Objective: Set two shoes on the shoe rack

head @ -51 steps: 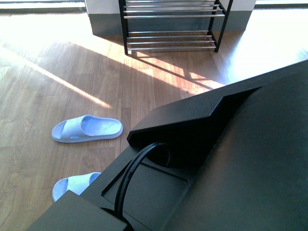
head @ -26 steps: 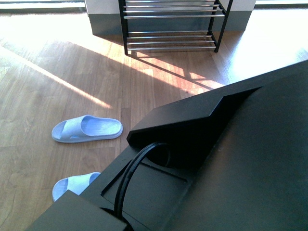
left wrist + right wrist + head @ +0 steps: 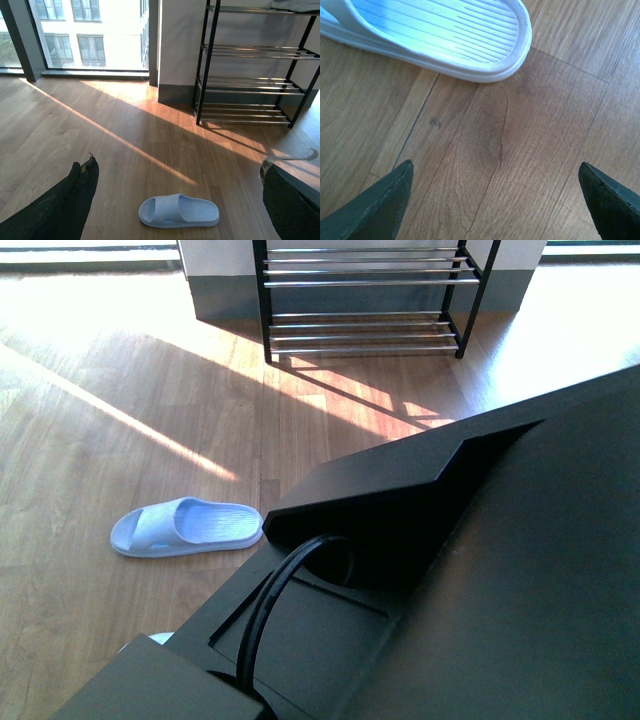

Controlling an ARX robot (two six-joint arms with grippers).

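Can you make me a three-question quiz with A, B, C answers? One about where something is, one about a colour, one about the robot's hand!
1. The shoe rack stands by the wall. Where is the slide?
A on its lowest shelf
B on the wooden floor, apart from it
C hanging from its top

2. What colour is the slide?
A red
B black
C pale blue

3. How is the right gripper?
A open, holding nothing
B shut on the slide
C shut on a sock

Answers:
1 B: bare floor shows between slide and rack.
2 C: it is pale blue in every view.
3 A: its fingers stand wide apart, with only floor between them.
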